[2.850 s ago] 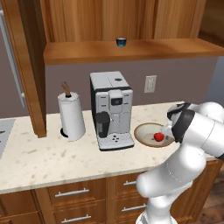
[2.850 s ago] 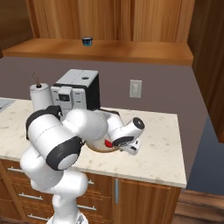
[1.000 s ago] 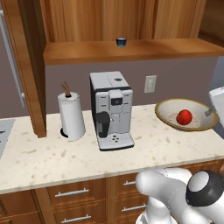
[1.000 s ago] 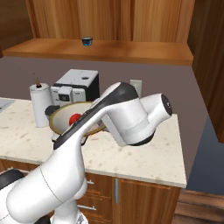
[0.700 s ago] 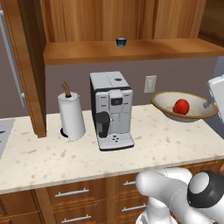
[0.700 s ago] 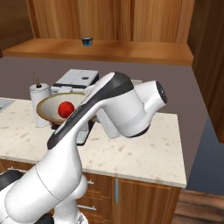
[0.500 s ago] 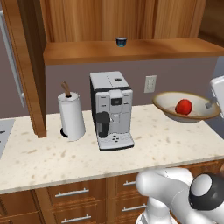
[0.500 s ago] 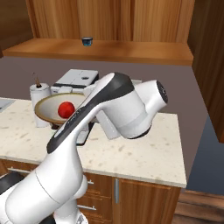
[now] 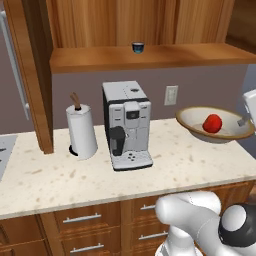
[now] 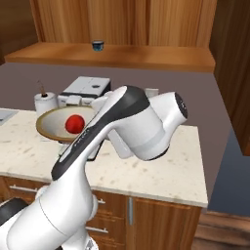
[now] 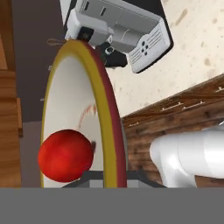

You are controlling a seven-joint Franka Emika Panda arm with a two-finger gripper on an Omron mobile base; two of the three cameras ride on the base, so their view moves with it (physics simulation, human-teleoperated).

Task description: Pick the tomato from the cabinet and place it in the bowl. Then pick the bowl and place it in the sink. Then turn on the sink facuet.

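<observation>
The bowl [image 9: 196,116], cream inside with a tan rim, hangs level in the air above the counter's right end. The red tomato [image 9: 212,123] lies inside it. My gripper [image 9: 243,120] is shut on the bowl's right rim at the frame edge. From the right, the bowl [image 10: 49,128] and tomato [image 10: 74,123] float left of my arm. Close up, the bowl [image 11: 74,100] stands on edge with the tomato [image 11: 65,155] low in it and my gripper [image 11: 114,176] pinching its rim. The wooden cabinet [image 9: 150,57] shelf is above. The sink and faucet are out of view.
A small dark blue cup [image 9: 138,47] stands on the cabinet shelf. A coffee machine [image 9: 127,125] and a paper towel roll [image 9: 82,131] stand on the speckled counter [image 9: 75,180], left of the bowl. Drawers with bar handles [image 9: 80,218] run below.
The bowl with the tomato has come up off the counter in my grip and been carried a little higher and sideways. Over the last half second it has barely moved.
</observation>
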